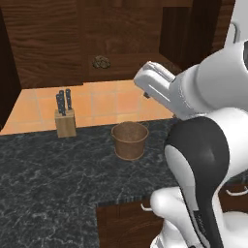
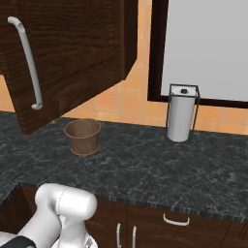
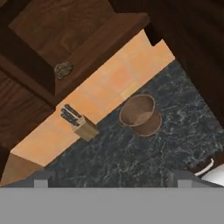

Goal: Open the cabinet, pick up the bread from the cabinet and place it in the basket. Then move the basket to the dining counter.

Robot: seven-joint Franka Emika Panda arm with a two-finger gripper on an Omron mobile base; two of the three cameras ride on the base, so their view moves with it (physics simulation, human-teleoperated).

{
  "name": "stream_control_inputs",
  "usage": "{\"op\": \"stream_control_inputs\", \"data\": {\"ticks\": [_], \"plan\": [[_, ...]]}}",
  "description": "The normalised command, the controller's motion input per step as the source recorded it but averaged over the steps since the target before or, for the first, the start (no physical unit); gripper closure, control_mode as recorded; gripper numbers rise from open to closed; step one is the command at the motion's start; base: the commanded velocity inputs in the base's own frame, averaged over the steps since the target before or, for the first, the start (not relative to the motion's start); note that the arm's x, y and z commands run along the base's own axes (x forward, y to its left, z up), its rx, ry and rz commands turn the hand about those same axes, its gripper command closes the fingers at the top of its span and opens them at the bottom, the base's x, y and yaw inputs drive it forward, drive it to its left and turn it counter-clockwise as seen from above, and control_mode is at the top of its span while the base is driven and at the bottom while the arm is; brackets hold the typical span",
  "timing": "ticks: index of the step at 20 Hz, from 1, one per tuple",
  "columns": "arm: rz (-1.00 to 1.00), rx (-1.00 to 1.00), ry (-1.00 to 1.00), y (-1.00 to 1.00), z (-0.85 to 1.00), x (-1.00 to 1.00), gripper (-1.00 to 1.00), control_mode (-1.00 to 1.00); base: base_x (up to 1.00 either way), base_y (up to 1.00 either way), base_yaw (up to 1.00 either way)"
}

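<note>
my wide-open, empty two-finger gripper (image 3: 111,181) hangs near and right of the small lumpy brown bread (image 3: 63,69) on the open dark wood cabinet (image 1: 48,43) shelf, up and left above the round wooden basket (image 1: 130,140).

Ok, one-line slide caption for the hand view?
Open gripper looks down at bread on cabinet shelf, empty basket beside knife block.

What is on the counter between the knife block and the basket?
Nothing: in the left base view the stretch of black counter between the knife block and the basket is bare. The hand view shows the same.
</note>
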Motion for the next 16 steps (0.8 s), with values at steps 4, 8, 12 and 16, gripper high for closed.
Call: {"op": "stream_control_inputs", "data": {"ticks": [4, 8, 12, 16], "plan": [[-0.42, 0.10, -0.03, 0.22, 0.00, 0.58, -1.00, -1.00, 0.00, 0.00, 0.00], [-0.28, 0.11, -0.22, -0.24, 0.00, 0.30, -1.00, -1.00, 0.00, 0.00, 0.00], [-0.25, 0.12, -0.47, -0.14, -0.01, 0.14, -1.00, -1.00, 0.00, 0.00, 0.00], [-0.46, 0.21, -0.22, -0.01, 0.00, 0.35, -1.00, -1.00, 0.00, 0.00, 0.00]]}}
